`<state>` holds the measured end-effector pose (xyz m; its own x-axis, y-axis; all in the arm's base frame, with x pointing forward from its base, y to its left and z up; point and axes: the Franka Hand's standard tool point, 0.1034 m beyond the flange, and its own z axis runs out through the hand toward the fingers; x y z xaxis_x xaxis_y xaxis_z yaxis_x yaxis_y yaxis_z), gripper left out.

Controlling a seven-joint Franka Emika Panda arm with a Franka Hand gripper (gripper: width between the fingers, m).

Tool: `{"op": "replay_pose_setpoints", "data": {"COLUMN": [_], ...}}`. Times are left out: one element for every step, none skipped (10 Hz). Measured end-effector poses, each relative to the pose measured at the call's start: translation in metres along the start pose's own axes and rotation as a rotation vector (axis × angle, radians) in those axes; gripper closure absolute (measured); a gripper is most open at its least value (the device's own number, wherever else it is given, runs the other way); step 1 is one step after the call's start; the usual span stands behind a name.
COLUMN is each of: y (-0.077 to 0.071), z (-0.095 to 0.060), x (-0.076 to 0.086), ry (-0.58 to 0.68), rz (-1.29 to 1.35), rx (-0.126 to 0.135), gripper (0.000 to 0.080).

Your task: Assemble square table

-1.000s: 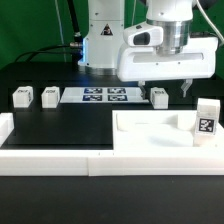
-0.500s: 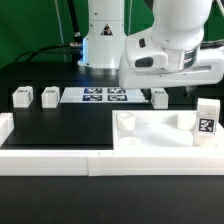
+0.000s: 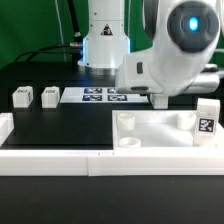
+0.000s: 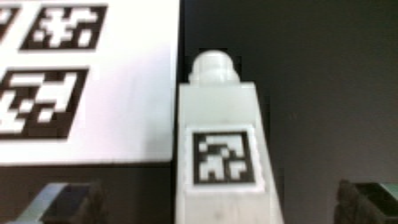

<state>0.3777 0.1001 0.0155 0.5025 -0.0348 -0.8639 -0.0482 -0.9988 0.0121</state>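
between the 2 spread fingers of the hand (image 4: 214, 205) lies a tagged leg block (image 4: 221, 125), beside the marker board (image 4: 80, 85).

This was a robotics lab bench. A white Franka arm (image 3: 104, 40) stood at the far edge of a black table (image 3: 60, 128). A marker board (image 3: 105, 96) of printed tags lay before its base, fiducial-tagged leg blocks (image 3: 20, 96) sat far left, and a green backdrop (image 3: 30, 25) hung behind.

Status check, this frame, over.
Tool open, lined up over a leg, no grip. Tabletop untouched. Marker board beside leg, nothing blocking.
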Motion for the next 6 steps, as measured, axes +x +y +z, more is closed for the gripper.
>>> {"op": "replay_pose_setpoints", "data": {"y": [0.0009,0.0011,0.0011,0.0011,0.0011,0.0011], "z": [0.0096,0.0099,0.0099,0.0099,0.0099,0.0099], "x": [-0.0012,0.0006,0.0006,0.0006,0.0006,0.0006], "ry": [-0.082,-0.08,-0.08,-0.08,-0.08,-0.08], "rz": [0.018,0.021,0.021,0.021,0.021,0.021], "rx": [-0.025,-0.024,-0.024,-0.024,-0.024,-0.024], "gripper": [0.0151,0.0151,0.0151,0.0151,0.0275,0.0275]}}
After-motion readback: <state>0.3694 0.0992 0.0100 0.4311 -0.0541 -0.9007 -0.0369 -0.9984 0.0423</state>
